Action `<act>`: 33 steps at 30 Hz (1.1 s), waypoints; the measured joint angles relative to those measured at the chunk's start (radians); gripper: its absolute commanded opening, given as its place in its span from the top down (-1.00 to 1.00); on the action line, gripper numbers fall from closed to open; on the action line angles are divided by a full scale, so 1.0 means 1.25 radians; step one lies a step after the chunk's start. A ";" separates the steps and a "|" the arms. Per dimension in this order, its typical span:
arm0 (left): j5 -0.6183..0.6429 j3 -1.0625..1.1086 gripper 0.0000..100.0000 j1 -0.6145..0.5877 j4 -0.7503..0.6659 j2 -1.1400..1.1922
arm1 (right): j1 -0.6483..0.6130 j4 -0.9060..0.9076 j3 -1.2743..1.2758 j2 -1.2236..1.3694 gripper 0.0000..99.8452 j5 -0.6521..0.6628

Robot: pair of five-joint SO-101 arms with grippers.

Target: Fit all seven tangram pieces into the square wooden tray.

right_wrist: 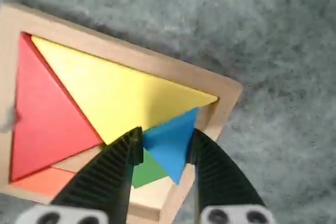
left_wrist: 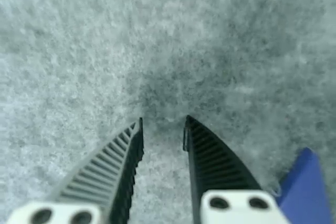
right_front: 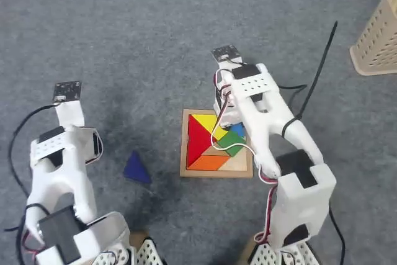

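Note:
The square wooden tray lies mid-table and holds a red triangle, a yellow triangle, a green square and an orange piece. My right gripper hangs over the tray's far right corner, slightly open around a small light blue triangle that sits beside the yellow triangle and above the green square. A dark blue triangle lies on the carpet left of the tray. My left gripper is open just above bare carpet, with the dark blue triangle off to one side of it.
Grey carpet covers the table. A beige latticed holder stands at the far right edge. A black cable runs behind the right arm. The left arm's body stands left of the dark blue triangle.

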 measured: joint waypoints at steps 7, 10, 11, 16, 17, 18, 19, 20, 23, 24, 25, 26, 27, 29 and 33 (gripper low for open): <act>0.000 0.000 0.75 0.000 -0.004 0.000 | -0.001 0.000 0.000 0.000 0.71 -0.005; 0.000 0.000 0.75 0.000 -0.004 -0.001 | -0.001 0.000 0.000 0.000 0.71 -0.005; 0.000 0.000 0.75 0.000 -0.004 -0.001 | -0.001 0.000 0.000 0.000 0.72 -0.005; 0.000 0.000 0.75 0.000 -0.004 -0.001 | -0.002 0.000 0.000 0.000 0.82 -0.005; 0.000 0.000 0.75 0.000 -0.004 -0.001 | -0.002 0.000 0.000 0.000 0.90 -0.005; 0.000 0.000 0.75 0.000 -0.004 -0.001 | -0.002 0.000 0.000 0.000 0.97 -0.005; 0.000 0.000 0.75 0.000 -0.004 -0.001 | -0.002 0.000 0.000 0.000 1.00 -0.005; 0.000 0.000 0.75 0.000 -0.004 -0.001 | -0.002 0.000 0.000 0.000 0.97 -0.005; 0.000 0.000 0.75 0.000 -0.004 -0.001 | -0.002 0.000 0.000 0.000 0.99 -0.005; 0.000 0.000 0.75 0.000 -0.004 -0.001 | -0.002 0.000 0.000 0.000 0.99 -0.005; 0.000 0.000 0.75 0.000 -0.004 -0.001 | -0.002 0.000 0.000 0.000 0.99 -0.005; 0.000 0.000 0.75 0.000 -0.004 -0.001 | -0.002 0.000 0.004 -0.009 0.99 -0.005; 0.000 0.000 0.75 0.000 -0.004 -0.001 | -0.002 0.000 0.014 -0.023 0.99 -0.005; 0.000 0.000 0.75 0.000 -0.004 -0.001 | -0.002 0.000 0.042 -0.071 0.99 -0.005; 0.000 0.000 0.75 0.000 -0.004 -0.001 | -0.002 0.000 0.102 -0.167 0.99 -0.005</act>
